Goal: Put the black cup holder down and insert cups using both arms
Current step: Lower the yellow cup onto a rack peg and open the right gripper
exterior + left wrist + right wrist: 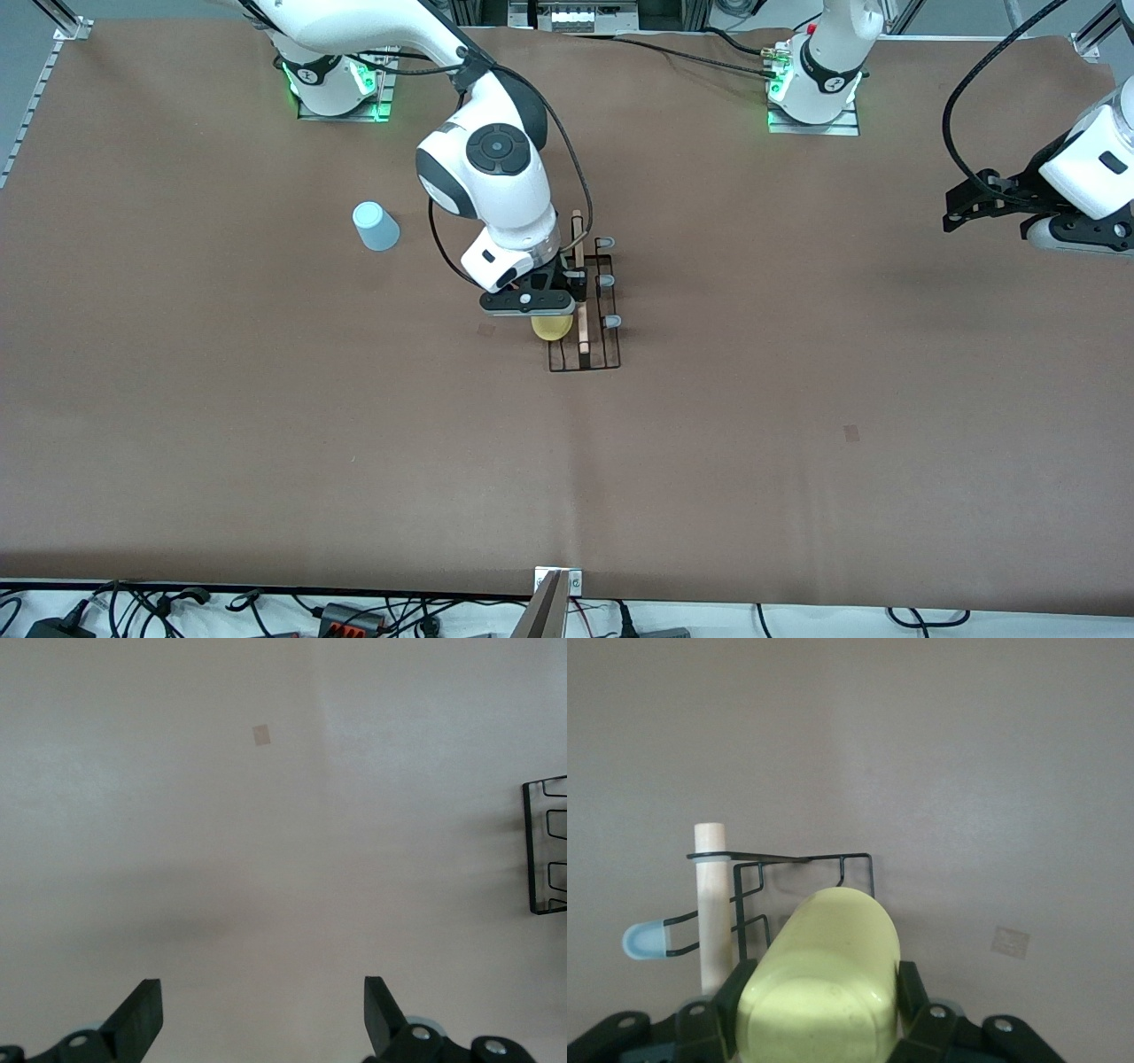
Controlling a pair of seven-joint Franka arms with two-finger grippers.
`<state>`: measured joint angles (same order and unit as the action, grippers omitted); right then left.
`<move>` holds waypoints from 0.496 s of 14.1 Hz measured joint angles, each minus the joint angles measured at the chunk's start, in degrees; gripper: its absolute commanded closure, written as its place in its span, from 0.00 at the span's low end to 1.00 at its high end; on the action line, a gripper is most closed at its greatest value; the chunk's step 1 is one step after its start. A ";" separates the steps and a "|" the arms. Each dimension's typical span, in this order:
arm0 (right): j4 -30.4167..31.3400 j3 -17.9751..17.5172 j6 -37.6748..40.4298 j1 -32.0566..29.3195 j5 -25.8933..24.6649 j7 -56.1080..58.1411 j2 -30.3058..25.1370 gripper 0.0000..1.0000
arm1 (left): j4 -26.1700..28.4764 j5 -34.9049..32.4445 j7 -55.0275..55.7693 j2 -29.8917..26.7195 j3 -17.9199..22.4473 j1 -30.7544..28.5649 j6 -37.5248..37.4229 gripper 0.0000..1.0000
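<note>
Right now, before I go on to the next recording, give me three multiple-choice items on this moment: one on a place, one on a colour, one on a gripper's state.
1. Where is the light blue cup?
A. on the black cup holder
B. on the table, toward the right arm's end
C. in the left gripper

2. What colour is the cup in the right gripper?
A. yellow
B. red
C. black

3. How is the left gripper?
A. shut on a cup
B. shut on the holder's handle
C. open, holding nothing

Key: 1 B, it stands alone on the table. 2 A, the yellow cup sits between the fingers. 3 C, its fingers stand apart over bare table.
</note>
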<state>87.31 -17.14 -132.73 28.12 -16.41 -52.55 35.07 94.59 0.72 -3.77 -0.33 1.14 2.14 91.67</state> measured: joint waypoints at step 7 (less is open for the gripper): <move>-1.22 0.71 -0.89 -0.90 -0.07 -0.04 -0.08 0.00 | 0.00 0.00 0.00 0.00 0.07 -0.19 -0.31 0.00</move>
<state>86.09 -16.43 -133.61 27.22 -16.48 -52.59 34.99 94.59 0.72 -3.77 -0.33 1.21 1.95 91.36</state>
